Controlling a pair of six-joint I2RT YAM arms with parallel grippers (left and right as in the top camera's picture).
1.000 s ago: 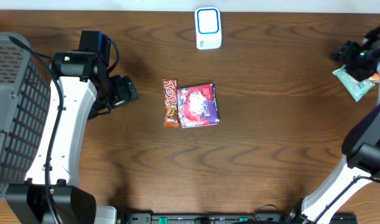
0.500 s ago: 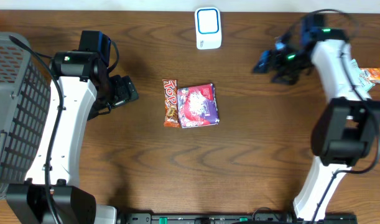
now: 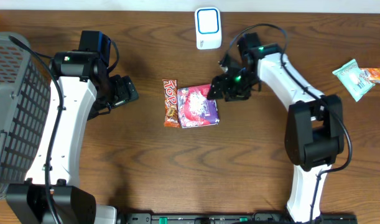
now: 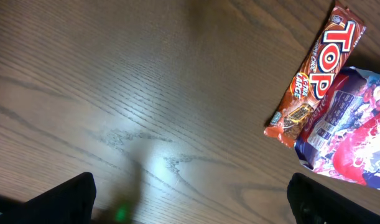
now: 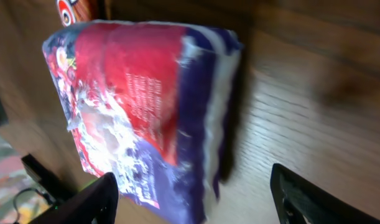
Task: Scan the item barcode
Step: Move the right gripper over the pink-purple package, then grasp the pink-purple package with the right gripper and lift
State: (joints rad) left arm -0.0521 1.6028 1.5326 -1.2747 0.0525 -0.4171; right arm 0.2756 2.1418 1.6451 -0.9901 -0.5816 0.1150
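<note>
Orange bar [image 3: 170,102] reads "TOP"; the print on the red-and-purple packet [image 3: 198,106] is too blurred to read.
Both lie touching, mid-table [image 3: 270,162]. Your right gripper [image 3: 217,91] has its jaws wide at the packet's right edge and holds nothing. Your left gripper [image 3: 126,91] is fully spread, apart from the bar.

The tabletop [image 3: 196,168] is bare between the 2 arms on its near side, and in the strip between the left hand [image 3: 127,93] and the TOP chocolate bar [image 3: 170,103]. The bar lies tight against the left edge of the red-and-purple packet [image 3: 198,106], with no gap there, and the right hand [image 3: 216,91], fingers spread, takes up the packet's far right corner. The white scanner [image 3: 208,28] stands apart at the far edge, a wire basket [image 3: 12,112] walls off the left, and 2 snack packets [image 3: 357,78] lie well off at the right.
</note>
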